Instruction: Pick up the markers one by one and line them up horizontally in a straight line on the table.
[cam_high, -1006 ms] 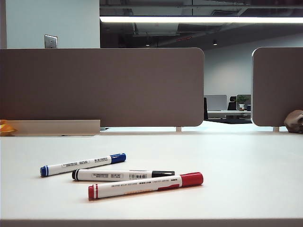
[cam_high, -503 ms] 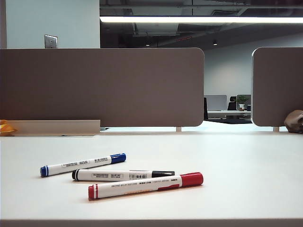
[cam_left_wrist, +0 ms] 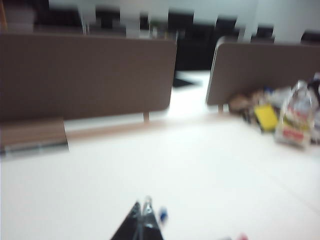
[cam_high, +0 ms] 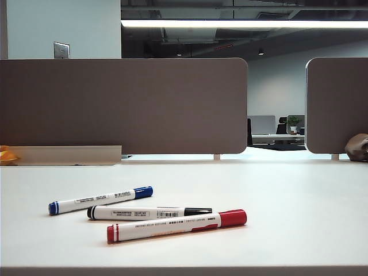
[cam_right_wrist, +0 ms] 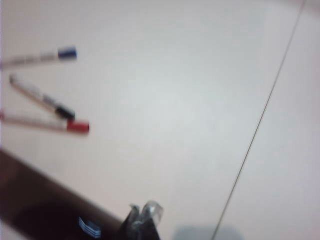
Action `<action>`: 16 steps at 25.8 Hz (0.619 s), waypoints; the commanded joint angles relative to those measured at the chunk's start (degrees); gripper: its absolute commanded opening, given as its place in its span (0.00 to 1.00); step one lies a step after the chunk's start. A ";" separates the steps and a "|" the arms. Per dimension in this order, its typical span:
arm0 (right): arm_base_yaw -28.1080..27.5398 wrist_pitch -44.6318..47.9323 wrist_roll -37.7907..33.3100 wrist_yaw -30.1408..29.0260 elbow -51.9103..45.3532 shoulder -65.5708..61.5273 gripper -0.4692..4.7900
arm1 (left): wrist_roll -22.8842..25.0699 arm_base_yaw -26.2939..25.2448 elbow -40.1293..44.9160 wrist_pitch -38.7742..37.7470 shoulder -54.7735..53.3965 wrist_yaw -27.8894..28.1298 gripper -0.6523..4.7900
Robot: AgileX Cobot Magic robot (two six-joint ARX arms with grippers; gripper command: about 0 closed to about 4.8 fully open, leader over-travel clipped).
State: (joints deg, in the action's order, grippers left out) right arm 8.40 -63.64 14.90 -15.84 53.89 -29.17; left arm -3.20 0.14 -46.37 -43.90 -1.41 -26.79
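Three markers, blue (cam_high: 100, 199), black (cam_high: 149, 213) and red (cam_high: 176, 225), lie fanned near-left on the table (cam_high: 287, 207), light, stiff, rollable (we'd pinch mid-barrel); left gripper (cam_left_wrist: 141, 211) and right gripper (cam_right_wrist: 141, 214) both closed, empty, off them.

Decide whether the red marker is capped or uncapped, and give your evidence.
Capped. The red marker lies flat on the table with its red cap seated on the right end; no tip shows.
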 commanded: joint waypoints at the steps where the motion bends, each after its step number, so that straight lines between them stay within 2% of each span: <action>1: 5.09 -6.75 2.54 4.33 0.66 -7.87 0.09 | 1.73 -0.09 -0.39 -10.49 -5.99 -0.09 0.11; 4: 11.32 -6.73 2.49 4.22 1.14 -15.30 0.09 | 1.84 -0.02 -1.92 -14.21 -16.00 -0.48 0.11; 6: 14.75 -6.36 2.54 4.44 2.60 -19.41 0.09 | 4.44 -0.02 -3.32 -15.61 -21.27 -0.57 0.11; 7: 17.55 -6.38 2.58 6.12 4.22 -22.80 0.09 | 8.46 0.04 -5.03 -17.22 -26.60 -0.46 0.11; 8: 19.30 -6.08 2.73 7.87 5.27 -25.00 0.09 | 9.49 0.87 -5.73 -17.20 -29.05 -0.24 0.11; 12: 27.21 -3.74 4.17 11.37 9.75 -34.91 0.09 | 13.79 7.17 -7.13 -15.54 -37.64 3.78 0.11; 16: 33.40 -3.30 7.80 13.64 14.36 -44.11 0.09 | 18.34 12.63 -7.13 -15.56 -44.33 4.11 0.11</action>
State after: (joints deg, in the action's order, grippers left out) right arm 40.14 -67.57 20.64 -2.87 66.85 -71.31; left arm 12.08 11.05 -53.34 -59.59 -43.99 -22.76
